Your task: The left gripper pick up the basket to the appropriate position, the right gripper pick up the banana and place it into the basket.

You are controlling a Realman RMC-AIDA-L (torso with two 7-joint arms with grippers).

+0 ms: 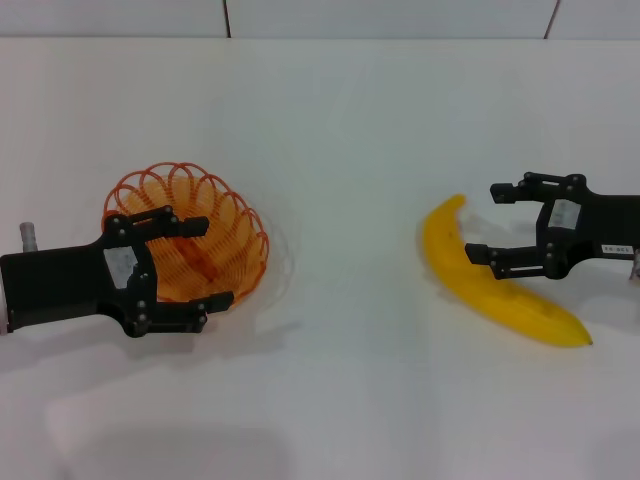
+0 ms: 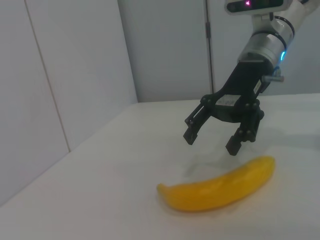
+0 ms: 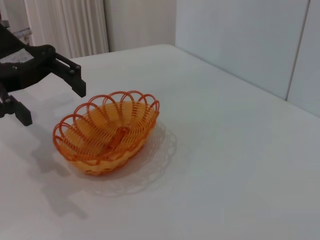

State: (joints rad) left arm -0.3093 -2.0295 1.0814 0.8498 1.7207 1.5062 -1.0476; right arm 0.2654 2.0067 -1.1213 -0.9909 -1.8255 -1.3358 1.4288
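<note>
The orange wire basket (image 1: 196, 256) stands on the white table at the left; it also shows in the right wrist view (image 3: 107, 132). My left gripper (image 1: 216, 262) is open, its fingers spread over the basket's near end and held a little above it (image 3: 50, 102). The yellow banana (image 1: 500, 292) lies flat on the table at the right, also seen in the left wrist view (image 2: 220, 187). My right gripper (image 1: 482, 222) is open and hovers beside the banana's inner curve without touching it (image 2: 211, 142).
The white table (image 1: 340, 150) spans the whole view, with bare surface between basket and banana. Pale wall panels (image 2: 75, 75) stand past the table's far edge.
</note>
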